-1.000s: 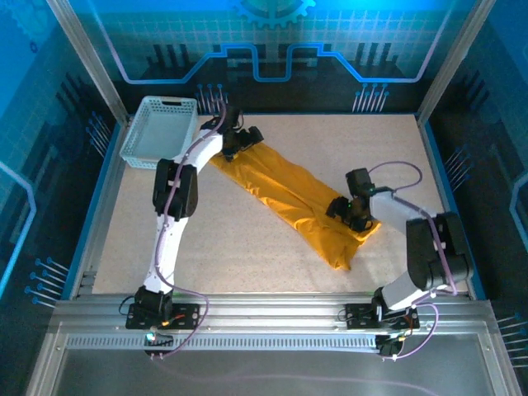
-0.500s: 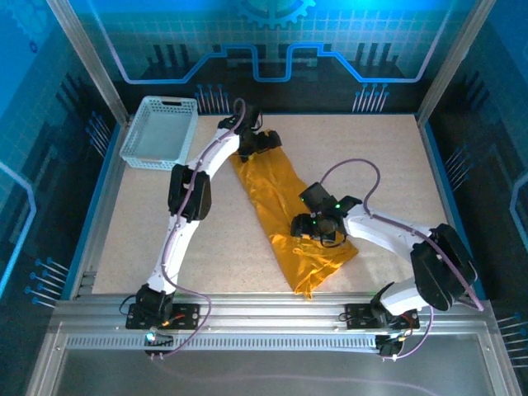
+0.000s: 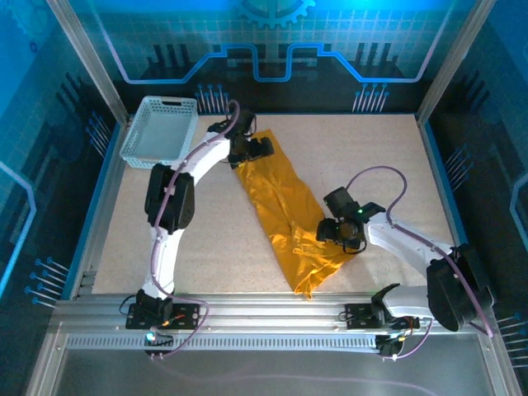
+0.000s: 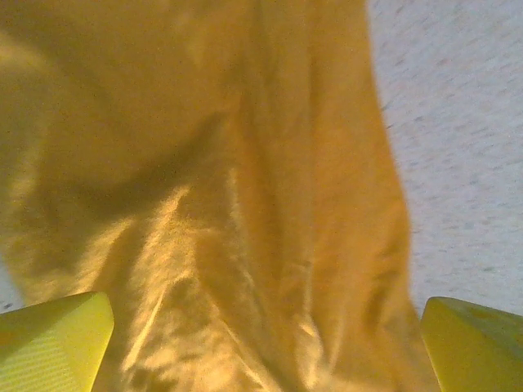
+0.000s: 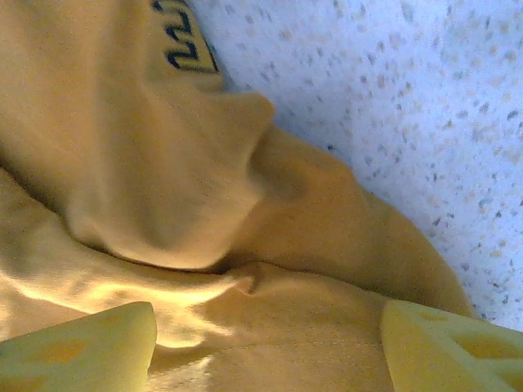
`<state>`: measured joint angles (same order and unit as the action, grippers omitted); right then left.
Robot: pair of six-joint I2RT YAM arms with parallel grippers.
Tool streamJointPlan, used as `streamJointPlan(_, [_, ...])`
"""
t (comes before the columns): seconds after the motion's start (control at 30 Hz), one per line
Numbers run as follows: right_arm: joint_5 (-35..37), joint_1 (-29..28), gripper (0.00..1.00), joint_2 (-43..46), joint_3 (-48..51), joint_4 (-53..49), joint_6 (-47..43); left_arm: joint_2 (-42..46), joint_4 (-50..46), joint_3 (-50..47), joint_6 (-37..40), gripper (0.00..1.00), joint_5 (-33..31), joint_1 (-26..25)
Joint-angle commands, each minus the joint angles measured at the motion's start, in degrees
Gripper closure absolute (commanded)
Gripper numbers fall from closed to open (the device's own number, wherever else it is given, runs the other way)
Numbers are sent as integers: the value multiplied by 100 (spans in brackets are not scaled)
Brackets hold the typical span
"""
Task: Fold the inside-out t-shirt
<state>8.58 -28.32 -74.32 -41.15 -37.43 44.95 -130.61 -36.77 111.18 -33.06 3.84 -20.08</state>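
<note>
Your left arm (image 3: 161,256), right arm (image 3: 406,240): white links, black joints, black bases, purple cables (image 3: 384,169) looped outside. Left tool (image 4: 261,347), right tool (image 5: 270,347): yellow wedge fingertips (image 4: 53,343). Green light (image 3: 359,212) on right wrist.

dark lettering (image 5: 186,37) on the t-shirt (image 5: 122,180), cropped, cannot be read.

From above the near edge, the top view covers the whole pale speckled tabletop (image 3: 388,157); both wrist views look down close on its mustard-yellow cloth t-shirt (image 3: 285,206).

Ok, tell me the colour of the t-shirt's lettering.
The lettering on the t-shirt is dark, near black; clearest in the right wrist view.
</note>
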Motion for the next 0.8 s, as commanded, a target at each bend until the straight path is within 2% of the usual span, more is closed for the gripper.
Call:
streamJointPlan(0.0, [-91,-16,26,-101,256,79,91,-451,187,70,-53,2,117,-65])
streamJointPlan(0.13, [-112,-318,26,-104,520,114,372,-785,227,358,-8,2,49,-63])
streamJointPlan(0.3, [-284,-875,27,-22,822,258,881,-1362,-45,1161,32,2,54,-40])
streamJointPlan(0.47, [-631,-1504,26,-184,841,791,1349,-2109,-107,2271,-122,2,494,51])
streamJointPlan(0.63, [-857,-1932,26,-818,333,1330,1474,-2603,-76,3203,-300,1,977,140])
streamJointPlan(0.77, [-858,-2128,26,-1197,-379,1158,1175,-2468,-122,3498,-294,1,1228,223])
